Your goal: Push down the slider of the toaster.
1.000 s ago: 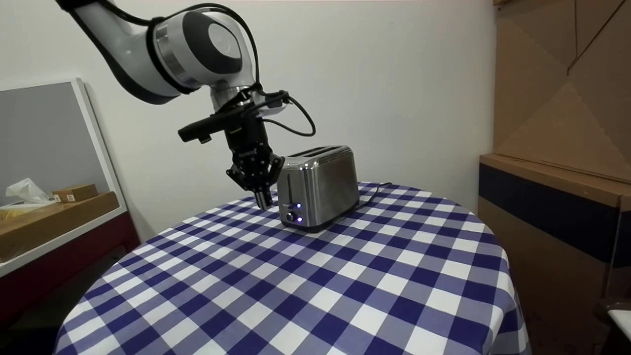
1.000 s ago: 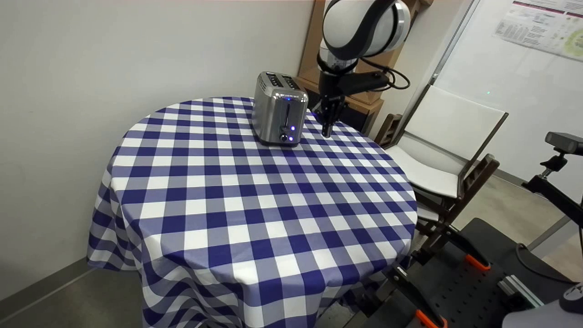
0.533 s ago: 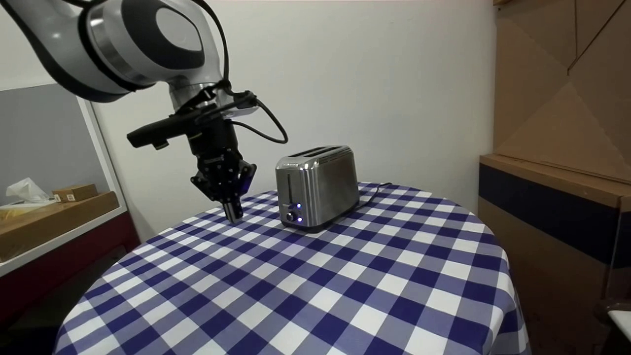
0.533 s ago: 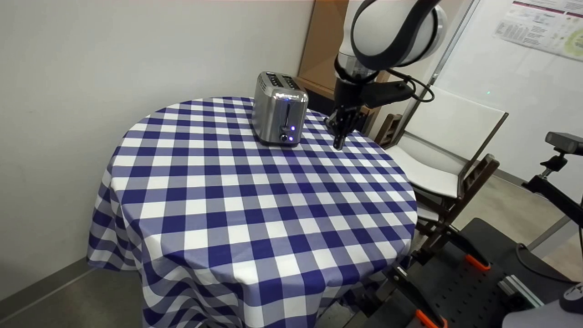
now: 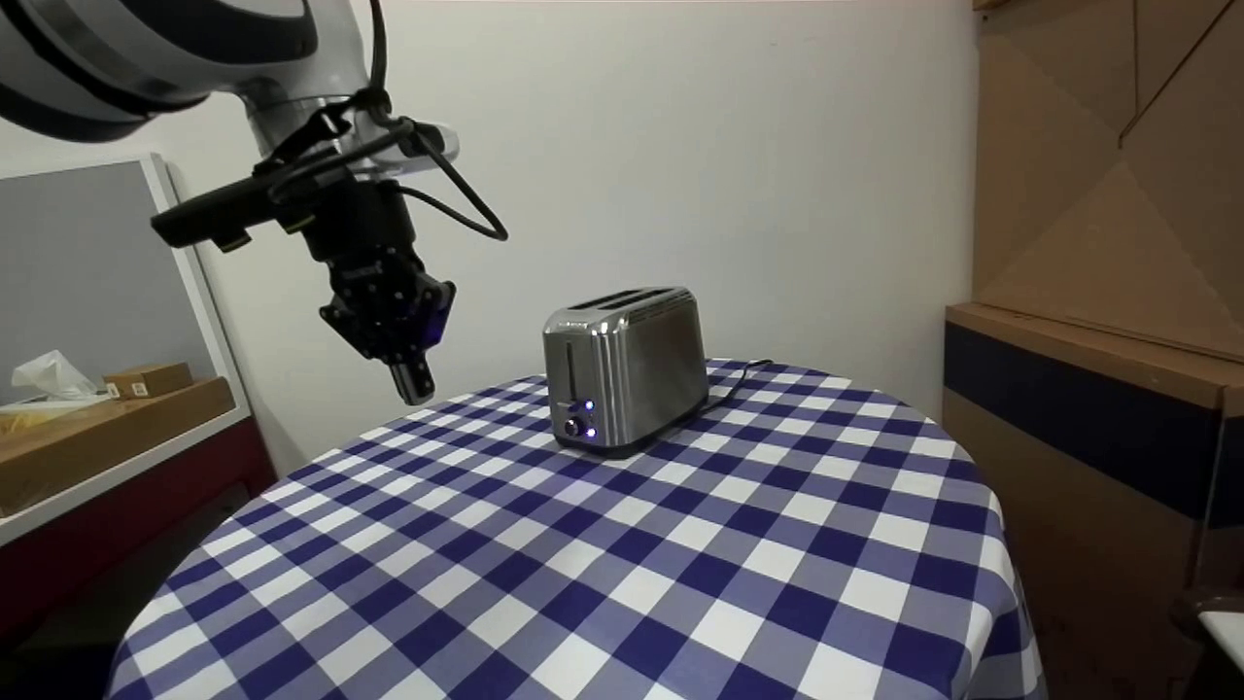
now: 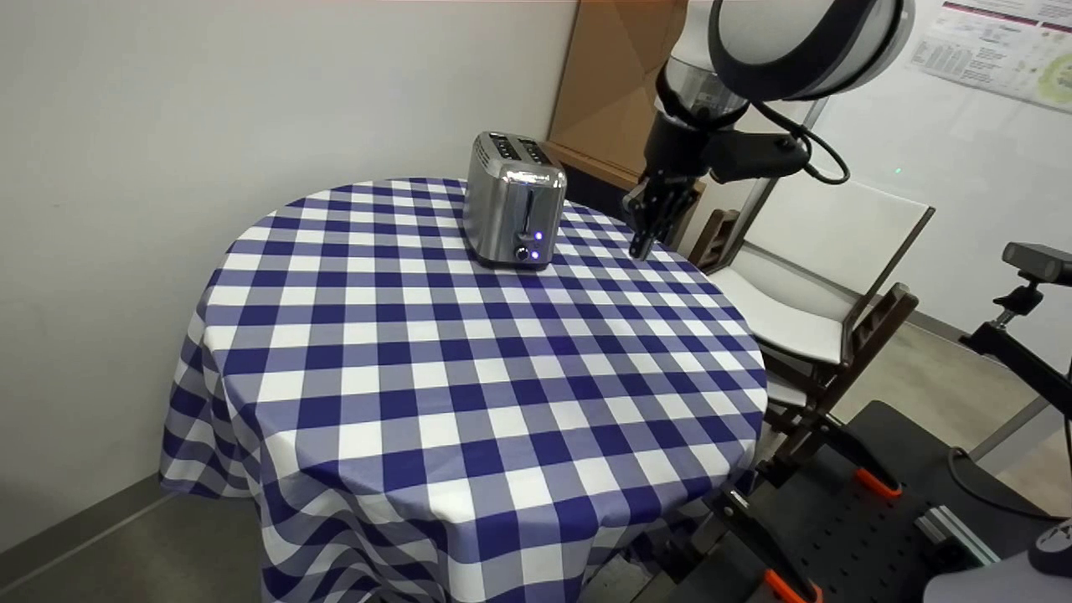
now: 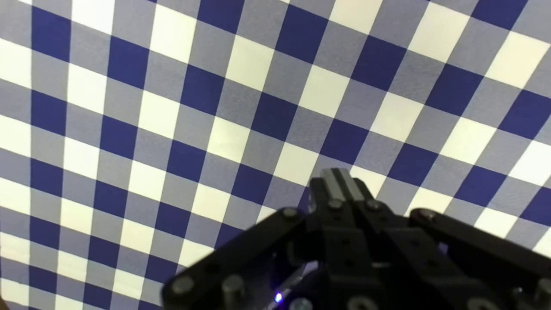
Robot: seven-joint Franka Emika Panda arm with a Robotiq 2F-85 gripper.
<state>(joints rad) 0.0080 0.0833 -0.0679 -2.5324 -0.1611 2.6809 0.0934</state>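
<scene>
I hold the pincer point(image 7: 338, 175) pressed together above the cloth-covered desk point(image 5: 622, 544); well apart from the pincer, the toaster point(image 5: 646, 369) stands upright on the desk, its slider point(image 6: 525, 238) low on one end, near two lit indicator lights point(image 5: 589, 405)

Arm point(image 5: 204, 58): cropped at the top in both exterior views.
End effector point(image 7: 339, 183): blurred in the wrist view, base cut off.
Toaster point(image 6: 512, 201): rear hidden in both exterior views; in the wrist view, perhaps glimpsed behind the end effector.
Slider point(image 6: 524, 238): setting too small to judge.
Surface point(image 5: 583, 544): cut off below in both exterior views.
Poster point(image 6: 1001, 50): print too small to read.
</scene>
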